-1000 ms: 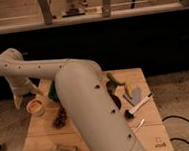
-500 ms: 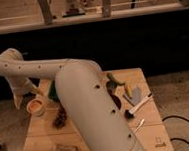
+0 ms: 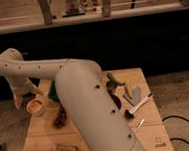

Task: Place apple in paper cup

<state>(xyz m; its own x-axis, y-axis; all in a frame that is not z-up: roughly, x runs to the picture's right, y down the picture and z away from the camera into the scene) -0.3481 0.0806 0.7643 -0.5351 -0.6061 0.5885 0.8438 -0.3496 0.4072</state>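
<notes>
At the table's (image 3: 144,135) left edge the gripper (image 3: 21,99), fingers spread and empty, hangs just beside the paper cup (image 3: 35,107), where the apple (image 3: 35,104) seems already seated, so lift straight clear.

Open gripper (image 3: 24,98) at table's left.

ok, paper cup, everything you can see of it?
The paper cup is short, round and pale, standing upright near the wooden table's left edge. Its mouth shows a yellowish-orange fill, likely the apple sitting inside. The gripper hangs just left of it, well above its rim; there is no contact.
</notes>
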